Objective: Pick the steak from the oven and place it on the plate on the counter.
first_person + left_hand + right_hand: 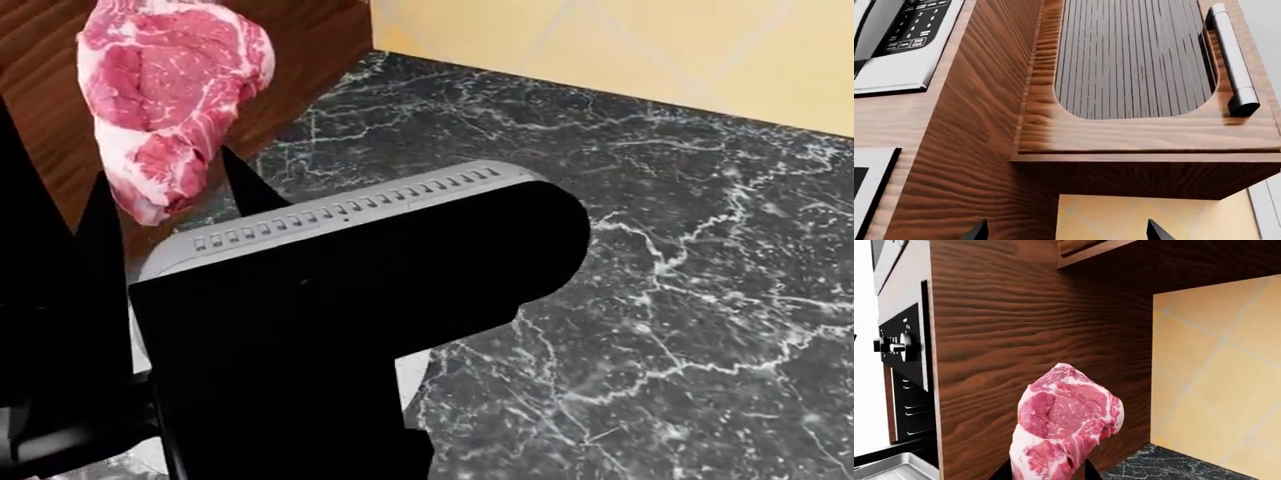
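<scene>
My right gripper point(1047, 475) is shut on the steak point(1064, 420), a red-pink slab with white fat that stands up between the jaws. In the head view the steak point(167, 100) hangs at the top left, above the counter point(667, 300), with the gripper's black fingers point(247, 180) on either side of it. The oven point(904, 390) with its grey tray point(894, 467) is off to one side, behind a wooden panel. My left gripper point(1066, 232) is open and empty. A pale sliver point(416, 372) under my arm may be the plate; the rest is hidden.
A wooden side panel point(1021, 330) stands right behind the steak. A yellow tiled wall point(641, 50) backs the counter. The left wrist view faces a wooden upper cabinet door point(1134, 75) with a grey bar handle point(1231, 65) and a keypad appliance point(907, 35).
</scene>
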Controlling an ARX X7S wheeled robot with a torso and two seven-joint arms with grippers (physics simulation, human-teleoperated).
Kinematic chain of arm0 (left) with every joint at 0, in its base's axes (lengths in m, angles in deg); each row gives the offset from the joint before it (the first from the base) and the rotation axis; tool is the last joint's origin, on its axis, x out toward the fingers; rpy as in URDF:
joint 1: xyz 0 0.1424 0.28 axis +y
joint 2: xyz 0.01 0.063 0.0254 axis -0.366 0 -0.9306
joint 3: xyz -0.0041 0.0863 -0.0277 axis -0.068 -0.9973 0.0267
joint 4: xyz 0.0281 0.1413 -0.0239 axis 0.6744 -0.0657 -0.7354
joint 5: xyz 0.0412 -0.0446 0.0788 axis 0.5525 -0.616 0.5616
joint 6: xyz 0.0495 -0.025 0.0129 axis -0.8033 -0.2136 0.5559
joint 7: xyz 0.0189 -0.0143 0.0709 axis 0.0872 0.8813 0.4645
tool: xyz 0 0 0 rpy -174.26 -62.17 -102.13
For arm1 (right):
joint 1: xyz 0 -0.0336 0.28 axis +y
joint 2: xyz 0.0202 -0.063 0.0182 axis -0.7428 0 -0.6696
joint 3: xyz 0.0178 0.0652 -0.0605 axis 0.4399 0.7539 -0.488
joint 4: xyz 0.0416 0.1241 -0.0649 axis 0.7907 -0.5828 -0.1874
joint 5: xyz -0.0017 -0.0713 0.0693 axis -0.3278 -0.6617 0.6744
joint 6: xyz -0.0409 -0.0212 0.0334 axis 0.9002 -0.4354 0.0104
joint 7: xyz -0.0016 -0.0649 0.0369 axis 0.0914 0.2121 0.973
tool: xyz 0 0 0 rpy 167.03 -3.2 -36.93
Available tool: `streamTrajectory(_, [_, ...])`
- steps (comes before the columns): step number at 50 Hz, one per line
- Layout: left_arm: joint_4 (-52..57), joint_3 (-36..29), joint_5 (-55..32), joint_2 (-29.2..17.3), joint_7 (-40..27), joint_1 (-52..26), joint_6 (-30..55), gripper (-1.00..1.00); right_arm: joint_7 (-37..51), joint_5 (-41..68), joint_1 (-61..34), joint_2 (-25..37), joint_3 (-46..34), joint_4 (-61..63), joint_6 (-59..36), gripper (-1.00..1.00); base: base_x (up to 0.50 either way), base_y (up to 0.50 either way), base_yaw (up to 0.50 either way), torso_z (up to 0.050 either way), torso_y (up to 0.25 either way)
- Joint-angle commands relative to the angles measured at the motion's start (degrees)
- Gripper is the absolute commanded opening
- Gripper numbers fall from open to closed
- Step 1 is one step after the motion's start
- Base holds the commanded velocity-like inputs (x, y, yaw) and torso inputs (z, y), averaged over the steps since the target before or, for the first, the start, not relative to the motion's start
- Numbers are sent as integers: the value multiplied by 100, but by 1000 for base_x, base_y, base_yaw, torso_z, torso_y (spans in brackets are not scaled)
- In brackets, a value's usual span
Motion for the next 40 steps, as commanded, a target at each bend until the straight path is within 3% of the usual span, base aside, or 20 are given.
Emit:
streamTrajectory(1, [-4, 22, -19, 23, 9, -5, 30, 100, -62, -32, -25, -4, 97, -5, -52, -100, -54, 516, 0, 0, 0])
streamTrajectory(4, [-2, 26, -29, 34, 3, 0, 41, 100, -63, -88, -8, -5, 113, 28, -30, -100, -57, 515, 0, 0, 0])
streamTrajectory(15, [3, -3, 4, 24, -6, 7, 14, 100, -111, -191, 65, 63, 140, 11, 10, -100, 0, 0, 0, 1, 1])
streamTrajectory(28, [-2, -52, 102, 60, 6, 87, -1, 100, -830, -918, 674, 416, -28, -363, 42, -100, 0, 0, 0, 0, 1])
streamTrajectory(40, [-18, -24, 141, 79, 52, 153, 5, 100, -1726, -1490, 854, 200, -368, -1105, 65, -100, 0, 0, 0, 0, 1])
